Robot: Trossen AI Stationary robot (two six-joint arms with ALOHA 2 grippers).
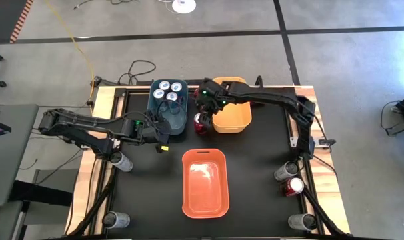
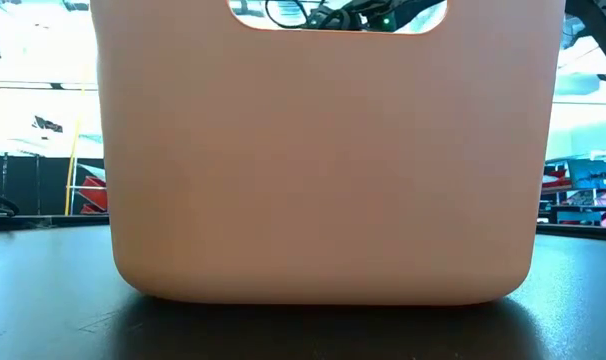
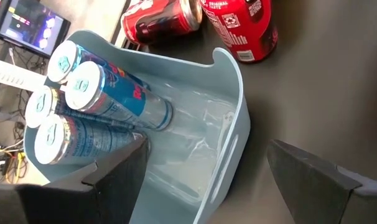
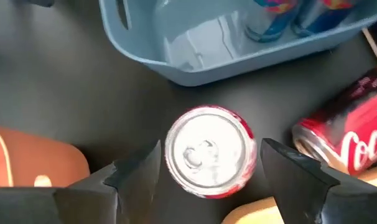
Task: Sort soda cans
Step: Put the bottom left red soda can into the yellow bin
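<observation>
The sorting is partly done. Four blue cans [image 1: 169,91] stand upright at the far end of the blue bin [image 1: 179,124], which sits at the back of the table beside the yellow bin [image 1: 232,120]. The yellow bin looks bare inside from above, and so does the orange bin [image 1: 205,183] nearer the front (its wall fills the low view and hides everything behind it). Left to place are two red cans in the gap between the blue and yellow bins, one upright [image 4: 208,151] and one lying on its side [image 4: 350,146], plus a silver can [image 1: 121,161] and another [image 1: 115,219] along the left edge, and two silver cans [image 1: 286,171] [image 1: 302,221] with a red can [image 1: 294,187] between them on the right edge.

The right arm reaches across the back of the table, its right gripper [image 4: 210,167] pointing down over the upright red can, fingers spread to either side of the rim and apparently clear of it, so nothing is gripped. The left arm stretches in from the left edge, and the left gripper [image 3: 207,168] hangs at the near end of the blue bin, fingers wide apart and empty, straddling the bin's wall.
</observation>
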